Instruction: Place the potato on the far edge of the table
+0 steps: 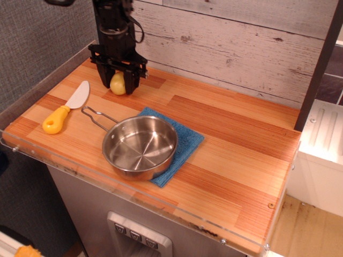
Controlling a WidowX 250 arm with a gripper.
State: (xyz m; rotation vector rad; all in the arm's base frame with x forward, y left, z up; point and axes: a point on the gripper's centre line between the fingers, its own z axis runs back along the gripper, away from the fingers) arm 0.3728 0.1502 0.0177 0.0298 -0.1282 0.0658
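Note:
The small pale-yellow potato [118,84] is between the fingers of my black gripper [118,85], which is shut on it. It sits low at the surface of the striped wood table [230,134], near the far left part and close to the back wall. The gripper hangs straight down from above, and its fingers [133,80] flank the potato on both sides. I cannot tell whether the potato's underside touches the wood.
A yellow-handled knife [63,110] lies at the left. A steel pan [140,147] sits on a blue cloth [185,144] near the front, its wire handle [96,116] pointing toward the knife. A grey wall panel borders the left and a white plank wall [230,43] the back.

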